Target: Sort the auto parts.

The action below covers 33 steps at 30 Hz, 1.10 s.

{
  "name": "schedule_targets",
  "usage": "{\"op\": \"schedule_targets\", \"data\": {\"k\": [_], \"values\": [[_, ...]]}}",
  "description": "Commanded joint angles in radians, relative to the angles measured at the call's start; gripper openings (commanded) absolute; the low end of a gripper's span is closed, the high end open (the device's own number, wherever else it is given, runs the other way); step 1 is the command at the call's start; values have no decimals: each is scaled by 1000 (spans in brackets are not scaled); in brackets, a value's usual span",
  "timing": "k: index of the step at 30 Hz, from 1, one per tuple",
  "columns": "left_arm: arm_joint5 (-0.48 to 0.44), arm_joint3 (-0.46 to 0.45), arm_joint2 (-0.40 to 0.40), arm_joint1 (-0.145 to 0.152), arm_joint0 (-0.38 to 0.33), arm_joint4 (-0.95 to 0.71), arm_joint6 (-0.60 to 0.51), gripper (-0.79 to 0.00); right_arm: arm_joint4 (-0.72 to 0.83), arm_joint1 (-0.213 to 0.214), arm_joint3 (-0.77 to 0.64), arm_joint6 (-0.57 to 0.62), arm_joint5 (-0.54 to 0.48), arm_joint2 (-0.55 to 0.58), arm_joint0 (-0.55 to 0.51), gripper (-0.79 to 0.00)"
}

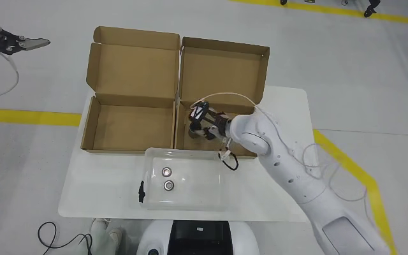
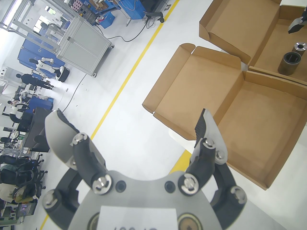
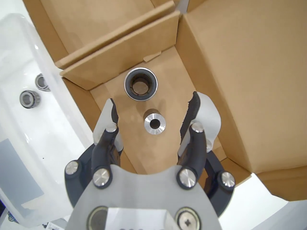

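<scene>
My right gripper (image 3: 153, 106) hangs open well above the right cardboard box (image 3: 239, 60), over a small silver bushing (image 3: 154, 124) that stands below its fingers without touching them. A larger dark sleeve (image 3: 141, 87) stands right beyond the bushing, near the box's corner. From above, this gripper (image 1: 203, 121) sits over the box's left part. Two small bearings (image 1: 167, 171) (image 1: 169, 185) lie in the clear plastic bin (image 1: 210, 191) at the table's front. My left gripper (image 2: 130, 120) is open, holds nothing and hovers over the floor, off the table's far left (image 1: 29, 43).
The left cardboard box (image 1: 127, 127) is open with a bare floor, and both boxes' lids stand up at the back. A small black piece (image 1: 141, 191) sits at the bin's left side. Bare white table (image 1: 287, 115) lies right of the boxes.
</scene>
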Motion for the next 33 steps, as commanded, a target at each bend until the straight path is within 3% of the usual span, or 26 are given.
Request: {"op": "schedule_targets", "data": {"k": [1,8,15,33], "values": [[0,0,0,0,0,0,0,0,-8,7,-63,-13,-21,13,-23,-243],[0,0,0,0,0,0,0,0,-6,19,-196,-95,-109,16,-85,-234],[0,0,0,0,0,0,0,0,-31,18,-223,-148,-156,-37,-127,-231],[0,0,0,0,0,0,0,0,-112,-22,-158,-131,-59,-225,-159,-308]]}}
